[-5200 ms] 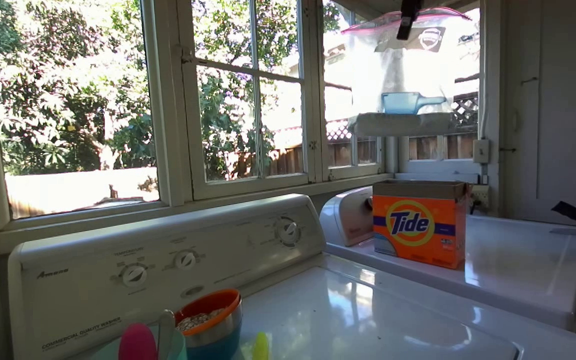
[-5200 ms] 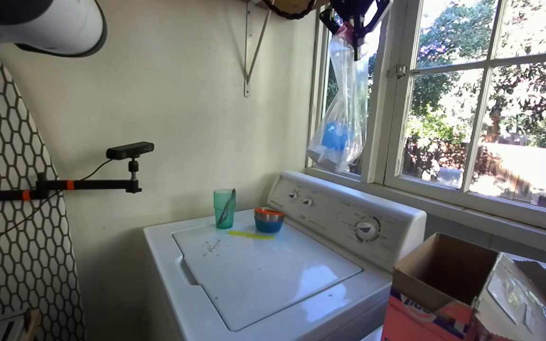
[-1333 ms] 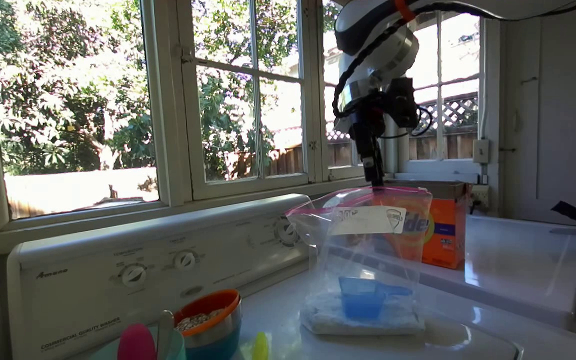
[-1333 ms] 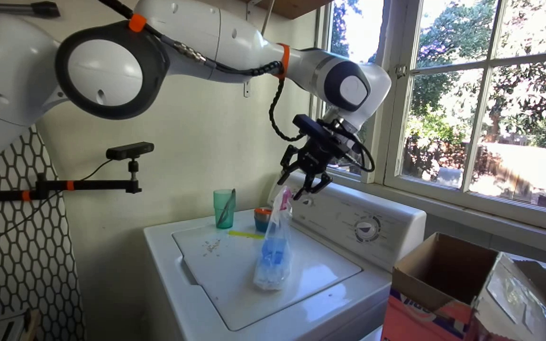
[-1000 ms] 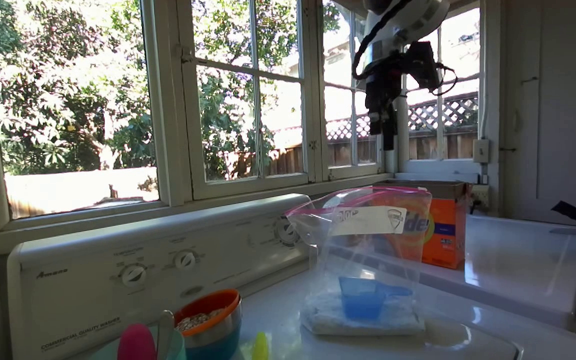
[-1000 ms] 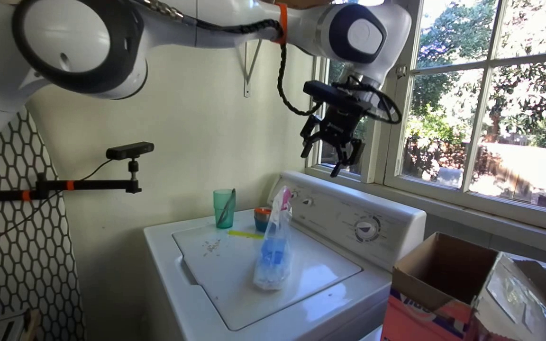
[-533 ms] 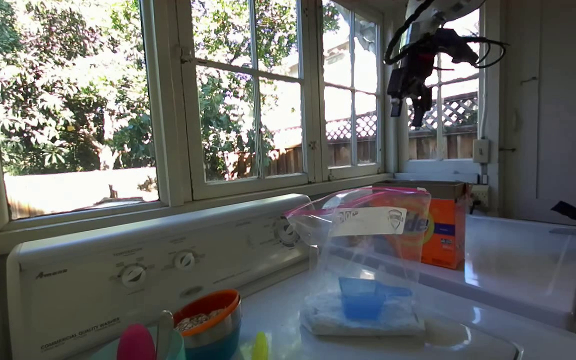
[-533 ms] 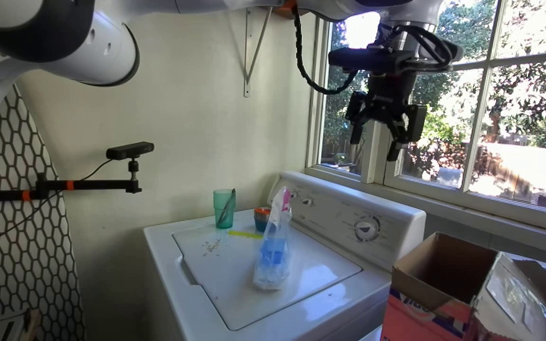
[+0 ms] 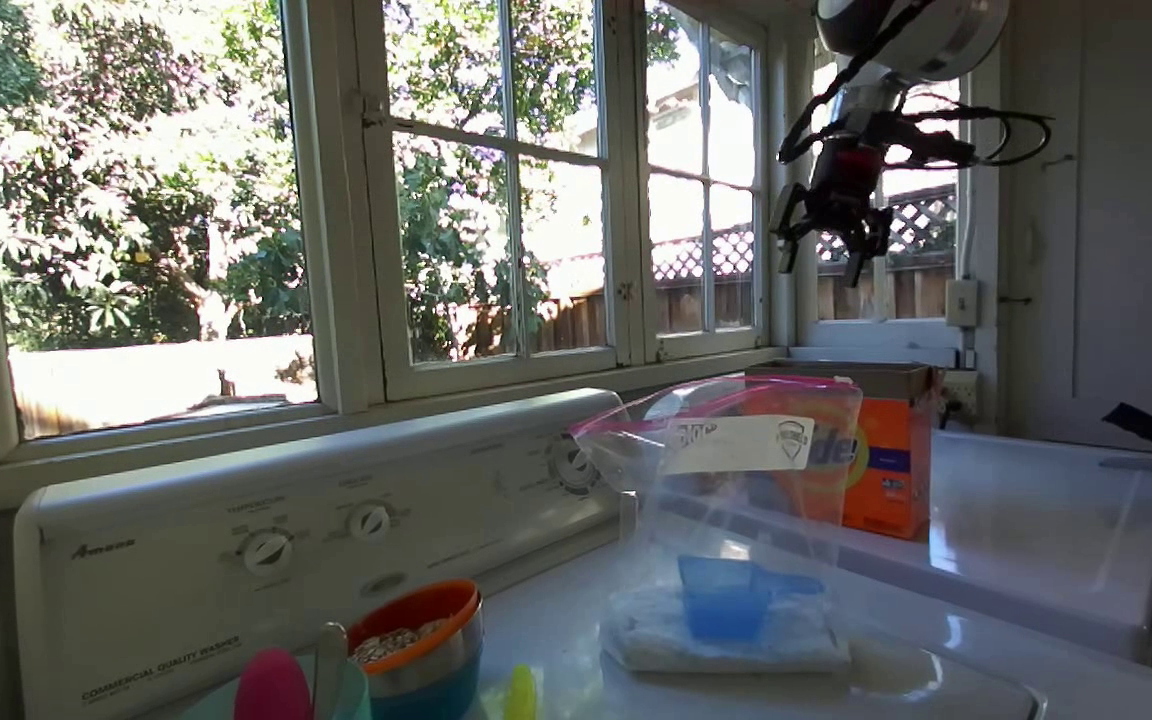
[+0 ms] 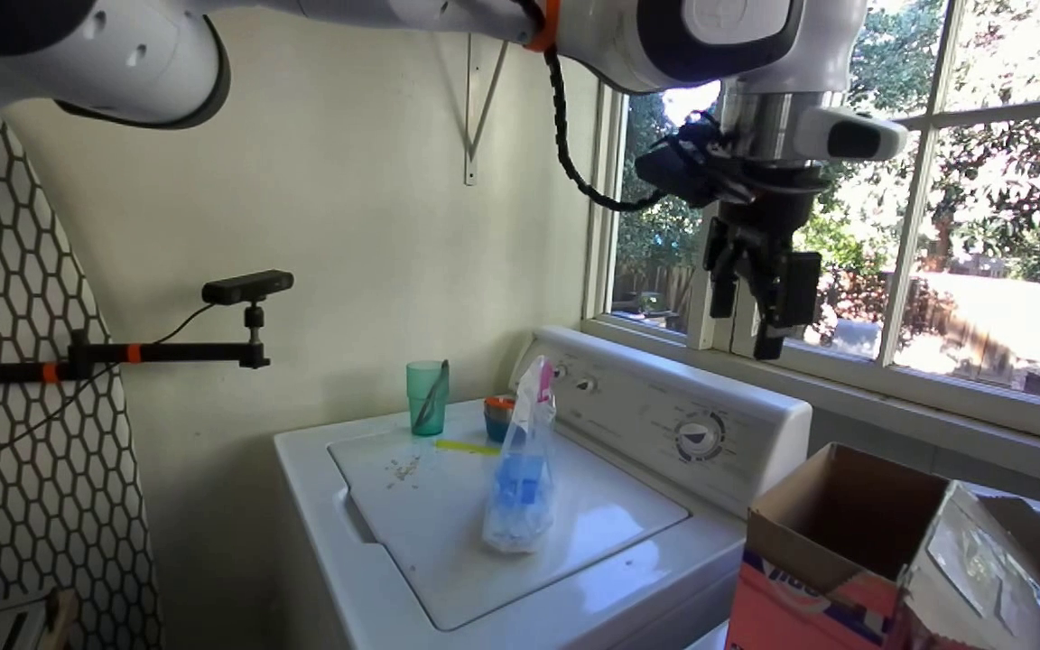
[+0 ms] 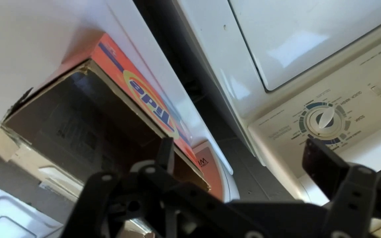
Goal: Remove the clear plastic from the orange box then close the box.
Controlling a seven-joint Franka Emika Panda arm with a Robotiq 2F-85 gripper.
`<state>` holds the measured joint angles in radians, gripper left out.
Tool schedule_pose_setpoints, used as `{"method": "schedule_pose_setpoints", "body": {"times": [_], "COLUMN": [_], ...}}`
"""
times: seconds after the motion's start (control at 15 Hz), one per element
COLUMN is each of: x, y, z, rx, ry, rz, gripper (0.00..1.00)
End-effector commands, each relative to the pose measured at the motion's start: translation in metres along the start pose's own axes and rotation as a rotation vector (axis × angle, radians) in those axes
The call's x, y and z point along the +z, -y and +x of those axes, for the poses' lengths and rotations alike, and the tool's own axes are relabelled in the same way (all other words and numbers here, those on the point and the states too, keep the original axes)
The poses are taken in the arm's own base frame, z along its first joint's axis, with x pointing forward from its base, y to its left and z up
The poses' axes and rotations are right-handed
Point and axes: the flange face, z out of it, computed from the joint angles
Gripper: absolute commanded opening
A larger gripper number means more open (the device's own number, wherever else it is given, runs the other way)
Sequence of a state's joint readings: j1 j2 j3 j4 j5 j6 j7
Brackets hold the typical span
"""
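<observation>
Fingers [image 11: 326,168] spread well apart, a wide gap between them, and the gripper [image 10: 744,334] hangs tips-down, higher than the washer [image 10: 430,542]! From the wrist, one finger shows across the box [image 9: 886,490], the other across the washer's panel [image 9: 466,480]. And that box: just beside the washer, up on a white machine [image 9: 1046,530], top gaping, flap [image 10: 980,551] folded outward on the side away from the washer. Here's the bag [image 9: 736,520] in both exterior views, our clear plastic: out of the box, standing on the washer's lid [image 10: 583,542], pink zip edge at the top, white label [image 9: 734,443] across it. Inside sits a blue scoop [image 9: 726,605], above something white I can't make out. By the washer's panel, a bowl [image 9: 441,675] with an orange rim holds pale flakes [image 9: 398,642]; a green cup [image 10: 421,415] stands near it with a slim handle [image 10: 437,388] poking up, and a yellow strip [image 10: 466,447] lies on the lid. Crumbs [image 10: 403,471] dot the lid toward the washer's front edge. Behind the washer runs the window [image 9: 514,250], bright with leaves, and off the washer's front, higher up, a camera [image 10: 247,286] perches on a black bar [image 10: 186,352].
</observation>
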<state>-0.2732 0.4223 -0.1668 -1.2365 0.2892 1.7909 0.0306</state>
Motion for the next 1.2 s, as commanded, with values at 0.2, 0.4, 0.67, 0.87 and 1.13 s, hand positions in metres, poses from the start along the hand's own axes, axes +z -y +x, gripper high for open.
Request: {"method": "schedule_pose_setpoints", "body": {"times": [0.2,0.4,0.67,0.87,1.13], "x": [0.027,0.038,0.04,0.037,0.04], "y": [0.005,0.005,0.006,0.006,-0.031], "z": [-0.042,-0.064,-0.051,-0.056,-0.07], "rx": [0.227,0.329,0.3,0.281,0.385], "ry": [-0.116,-0.161,-0.151,-0.148,-0.21], "rz": [0.111,0.123,0.108,0.132,0.129], "gripper": [1.0,1.0,1.0,1.0,1.0]}}
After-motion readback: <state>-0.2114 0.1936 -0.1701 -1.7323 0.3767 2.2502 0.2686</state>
